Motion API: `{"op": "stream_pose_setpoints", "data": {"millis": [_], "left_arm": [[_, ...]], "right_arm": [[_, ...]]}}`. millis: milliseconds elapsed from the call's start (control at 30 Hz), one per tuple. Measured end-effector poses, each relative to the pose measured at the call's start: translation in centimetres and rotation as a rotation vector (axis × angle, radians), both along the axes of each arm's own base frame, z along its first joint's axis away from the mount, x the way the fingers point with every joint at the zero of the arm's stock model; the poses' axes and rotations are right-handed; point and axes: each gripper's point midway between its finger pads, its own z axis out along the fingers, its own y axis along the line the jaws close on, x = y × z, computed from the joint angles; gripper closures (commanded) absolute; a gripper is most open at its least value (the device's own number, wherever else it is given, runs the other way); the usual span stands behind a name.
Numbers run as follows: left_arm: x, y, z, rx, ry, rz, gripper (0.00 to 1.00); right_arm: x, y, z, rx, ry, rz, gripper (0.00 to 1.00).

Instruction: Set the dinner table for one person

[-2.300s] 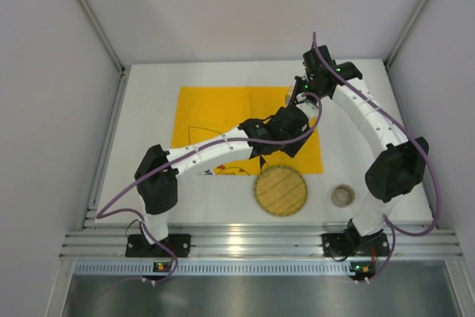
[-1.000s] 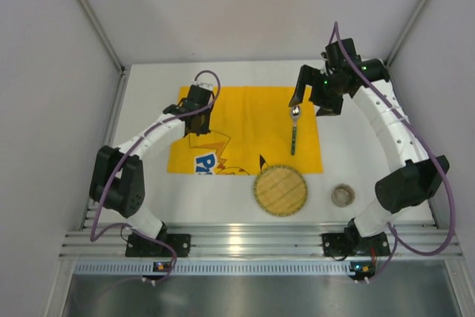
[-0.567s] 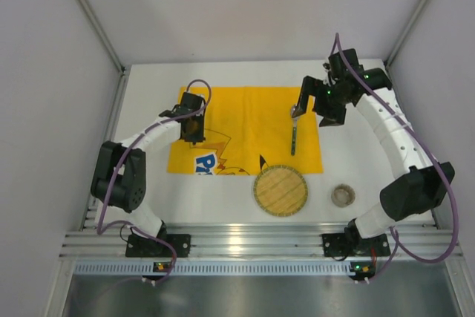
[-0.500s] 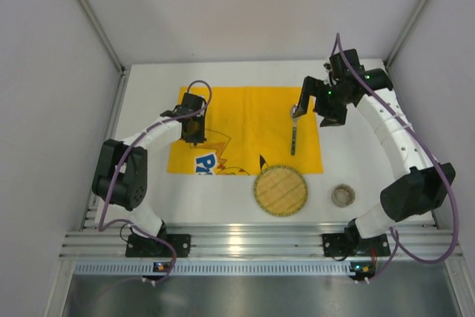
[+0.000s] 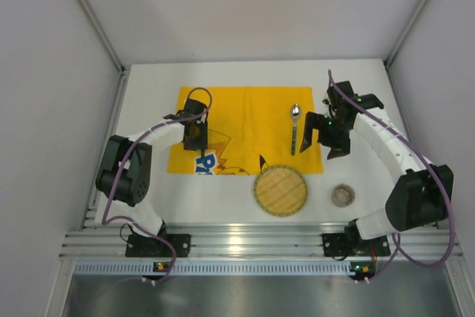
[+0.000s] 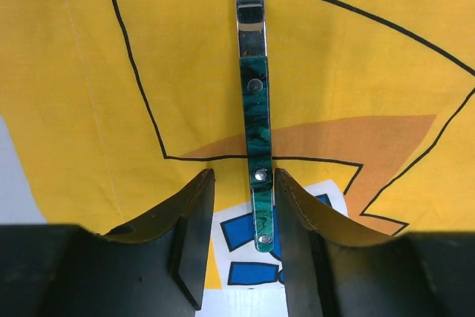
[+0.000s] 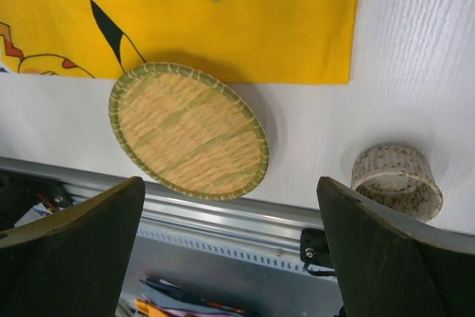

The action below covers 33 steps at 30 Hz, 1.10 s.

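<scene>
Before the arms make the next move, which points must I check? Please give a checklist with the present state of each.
1. Right gripper open and empty: ok.
2. Spoon lying on the yellow mat, apart from the right gripper: ok.
3. Left gripper open, fingers straddling the green-handled utensil: ok.
4. Its fingers clear of that handle: cannot tell.
5. Woven plate uncovered on the dinner table: ok.
6. Speckled cup upright, apart from the plate: ok.
</scene>
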Motion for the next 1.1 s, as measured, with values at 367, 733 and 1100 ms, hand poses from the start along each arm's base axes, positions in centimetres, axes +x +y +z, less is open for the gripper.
{"op": "stream_pose_setpoints", "data": {"millis": [367,733,1100], "left_arm": [[1.3,-0.5,4.0,-0.029,-0.069,0.013,0.58],[2.2,-0.5,10.5,-0.069,-0.219,0.024,0.6],[1.3,0.4,10.4,-0.026,-0.195,0.03,0.61]], "right_arm": [[-5.8,0.2,-5.9,0.066,0.126,0.044,0.0],[-9.3,1.5,-11.8,0.149,0.257,0.06,0.24],[-8.2,3.6,-13.0,0.256,0.249,0.081,1.0]]}}
